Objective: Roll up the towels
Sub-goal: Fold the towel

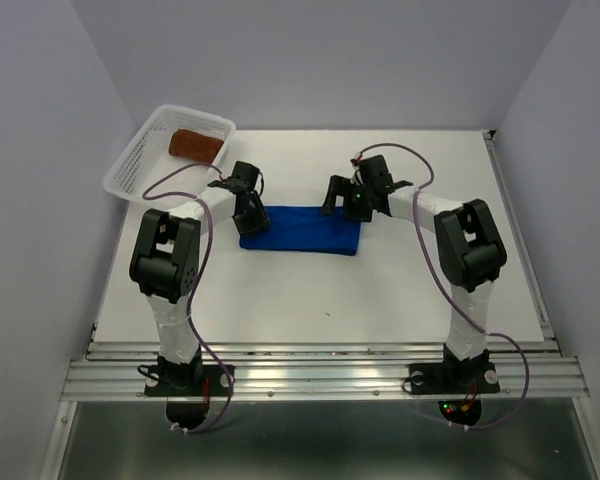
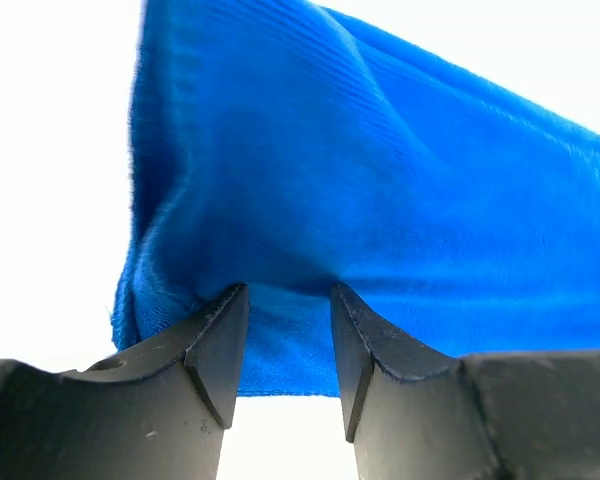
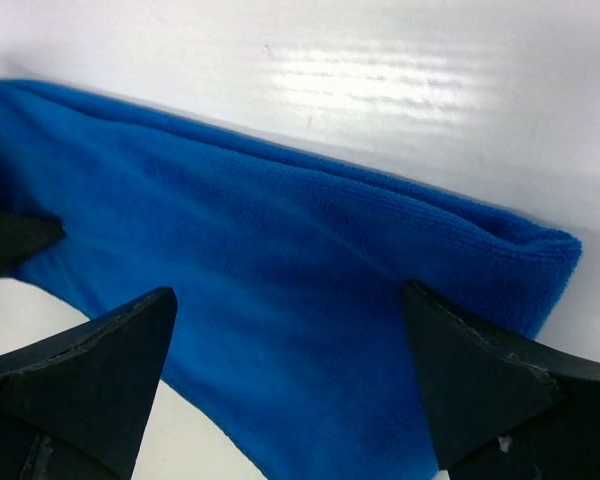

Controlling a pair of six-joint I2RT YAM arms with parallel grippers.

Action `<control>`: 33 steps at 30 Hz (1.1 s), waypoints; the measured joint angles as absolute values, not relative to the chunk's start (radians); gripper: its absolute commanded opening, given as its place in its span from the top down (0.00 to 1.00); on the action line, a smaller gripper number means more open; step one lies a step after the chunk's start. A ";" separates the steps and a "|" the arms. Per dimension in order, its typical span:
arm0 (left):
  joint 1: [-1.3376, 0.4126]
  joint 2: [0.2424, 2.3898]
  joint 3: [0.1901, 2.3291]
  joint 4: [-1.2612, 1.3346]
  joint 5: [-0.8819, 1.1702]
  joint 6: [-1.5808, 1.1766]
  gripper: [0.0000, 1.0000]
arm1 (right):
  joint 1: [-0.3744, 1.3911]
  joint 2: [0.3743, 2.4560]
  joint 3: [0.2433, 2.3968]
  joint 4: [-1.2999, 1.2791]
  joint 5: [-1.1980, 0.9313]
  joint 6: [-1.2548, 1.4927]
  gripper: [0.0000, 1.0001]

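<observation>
The royal blue towel (image 1: 302,231) lies folded flat in a long strip in the middle of the table. My left gripper (image 1: 247,218) is down on its left end. In the left wrist view the fingertips (image 2: 230,310) press into the blue towel (image 2: 380,180) near its hem, the jaws partway apart with flat cloth showing in the gap (image 2: 288,300). My right gripper (image 1: 346,204) stands wide open over the towel's right end, its jaws straddling the folded edge of the blue towel (image 3: 280,250) around (image 3: 290,300). The rust-brown towel (image 1: 195,145) lies rolled in the basket.
A white mesh basket (image 1: 140,160) sits at the table's far left corner, just behind my left arm. Grey walls close in the table on the left, the back and the right. A metal rail runs along the near edge (image 1: 320,375).
</observation>
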State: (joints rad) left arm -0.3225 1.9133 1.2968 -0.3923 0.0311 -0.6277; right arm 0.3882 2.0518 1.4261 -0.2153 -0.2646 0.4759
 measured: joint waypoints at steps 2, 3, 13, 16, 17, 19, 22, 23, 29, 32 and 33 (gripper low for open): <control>-0.318 1.918 1.303 -0.394 0.038 -0.625 0.52 | 0.388 2.004 1.354 -0.184 -0.258 0.482 0.00; -0.317 1.929 1.315 -0.392 0.044 -0.621 0.53 | 0.388 1.972 1.307 -0.171 -0.254 0.487 0.00; -0.418 2.262 1.800 -0.413 0.099 -0.559 0.54 | 0.531 1.607 0.805 0.023 -0.174 0.643 0.00; -0.452 2.386 2.001 -0.442 0.120 -0.553 0.54 | 0.667 1.528 0.708 0.072 -0.126 0.717 0.00; -0.463 2.431 2.073 -0.446 0.135 -0.548 0.54 | 0.712 1.512 0.688 0.096 -0.101 0.744 0.00; -0.482 2.502 2.198 -0.476 0.163 -0.538 0.54 | 0.794 1.505 0.683 0.112 -0.075 0.761 0.00; -0.500 2.550 2.269 -0.471 0.187 -0.525 0.54 | 0.872 1.520 0.715 0.108 -0.038 0.761 0.00; -0.501 2.550 2.269 -0.472 0.187 -0.522 0.54 | 0.883 1.526 0.731 0.100 -0.036 0.759 0.00; -0.492 2.544 2.269 -0.485 0.154 -0.515 0.46 | 0.917 1.524 0.859 0.001 0.045 0.669 0.00; -0.469 2.535 2.280 -0.527 0.135 -0.509 0.39 | 0.918 1.476 0.892 -0.048 0.056 0.551 0.00; -0.457 2.532 2.286 -0.543 0.130 -0.505 0.27 | 0.920 1.455 0.902 -0.066 0.054 0.488 0.00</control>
State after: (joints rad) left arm -0.4572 2.5317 2.2864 -0.5434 0.1299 -0.5053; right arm 0.9195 1.4548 0.9016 -0.0662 0.0544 0.4877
